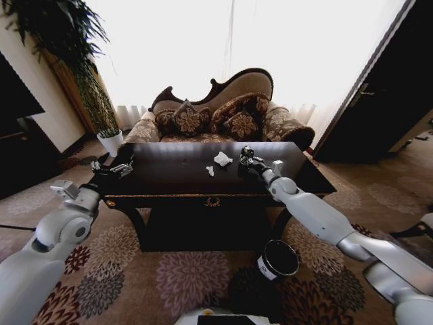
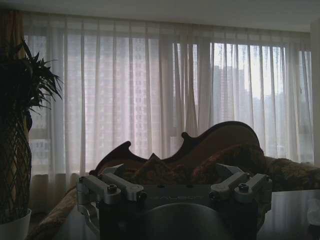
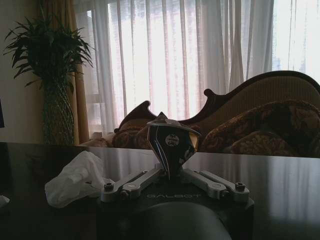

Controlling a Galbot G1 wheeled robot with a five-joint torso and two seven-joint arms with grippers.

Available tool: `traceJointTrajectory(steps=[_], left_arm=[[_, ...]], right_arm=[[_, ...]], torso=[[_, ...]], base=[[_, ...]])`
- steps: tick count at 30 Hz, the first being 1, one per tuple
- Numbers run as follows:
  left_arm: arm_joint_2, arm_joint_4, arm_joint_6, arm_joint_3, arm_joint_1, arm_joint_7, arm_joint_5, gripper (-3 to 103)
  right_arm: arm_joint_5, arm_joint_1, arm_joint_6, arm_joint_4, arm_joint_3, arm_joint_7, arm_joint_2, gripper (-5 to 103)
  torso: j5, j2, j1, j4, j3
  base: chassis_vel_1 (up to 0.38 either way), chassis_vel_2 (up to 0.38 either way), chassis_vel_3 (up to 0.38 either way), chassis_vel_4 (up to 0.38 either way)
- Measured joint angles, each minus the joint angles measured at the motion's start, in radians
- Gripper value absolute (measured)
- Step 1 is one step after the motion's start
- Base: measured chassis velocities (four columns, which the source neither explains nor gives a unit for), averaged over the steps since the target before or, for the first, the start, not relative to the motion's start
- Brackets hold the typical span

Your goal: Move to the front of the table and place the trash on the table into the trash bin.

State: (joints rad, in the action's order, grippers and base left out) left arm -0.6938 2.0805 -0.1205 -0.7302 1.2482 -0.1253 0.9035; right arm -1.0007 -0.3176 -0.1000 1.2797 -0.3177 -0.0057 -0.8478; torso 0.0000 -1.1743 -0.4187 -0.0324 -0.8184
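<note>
R gripper (image 3: 172, 172) fingers pinch dark trash (image 3: 172, 141)

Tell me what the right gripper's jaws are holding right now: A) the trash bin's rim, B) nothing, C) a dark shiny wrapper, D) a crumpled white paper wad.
C: the right gripper has its jaws shut on the dark shiny wrapper above the table, while the white paper wad lies beside it on the tabletop.
</note>
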Motion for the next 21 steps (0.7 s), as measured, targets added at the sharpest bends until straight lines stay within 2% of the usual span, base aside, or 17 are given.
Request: traceJointTrajectory(steps=[5,10,13,14,15,19,21], left_arm=[[0.0,0.0,0.0,0.0,0.0,0.0,0.0,100],[0.0,0.0,0.0,0.0,0.0,0.0,0.0,100],[0.0,0.0,0.0,0.0,0.0,-0.001,0.0,100],[0.0,0.0,0.0,0.0,0.0,-0.001,0.0,100],[0.0,0.0,0.0,0.0,0.0,0.0,0.0,100],[0.0,0.0,0.0,0.0,0.0,0.0,0.0,100],[0.0,0.0,0.0,0.0,0.0,0.0,0.0,100]], right_arm=[[0.0,-0.053,0.012,0.061,0.049,0.017,0.03,0],[0.018,-0.154,0.034,0.159,0.148,0.048,0.088,0],[0.048,-0.293,0.036,0.261,0.307,0.054,0.151,0],[0.048,-0.293,0.036,0.261,0.307,0.054,0.151,0],[0.05,-0.332,0.038,0.29,0.352,0.054,0.163,0],[0.066,-0.61,0.038,0.457,0.618,0.048,0.218,0],[0.068,-0.651,0.038,0.481,0.661,0.047,0.222,0]], torso=[[0.0001,0.0,0.0,0.0,0.0],[0.0001,0.0,0.0,-0.0001,0.0],[0.0,0.0,0.0,-0.0003,0.0],[0.0,0.0,0.0,-0.0003,0.0],[0.0002,0.0,0.0,-0.0003,0.0],[0.0008,0.0,0.0,-0.0004,0.0],[0.0005,0.0,0.0,-0.0003,0.0]], base=[[0.0,0.0,0.0,0.0],[0.0,0.0,0.0,0.0],[0.0,0.0,0.0,0.0],[0.0,0.0,0.0,0.0],[0.0,0.0,0.0,0.0],[0.0,0.0,0.0,0.0],[0.0,0.0,0.0,0.0]])
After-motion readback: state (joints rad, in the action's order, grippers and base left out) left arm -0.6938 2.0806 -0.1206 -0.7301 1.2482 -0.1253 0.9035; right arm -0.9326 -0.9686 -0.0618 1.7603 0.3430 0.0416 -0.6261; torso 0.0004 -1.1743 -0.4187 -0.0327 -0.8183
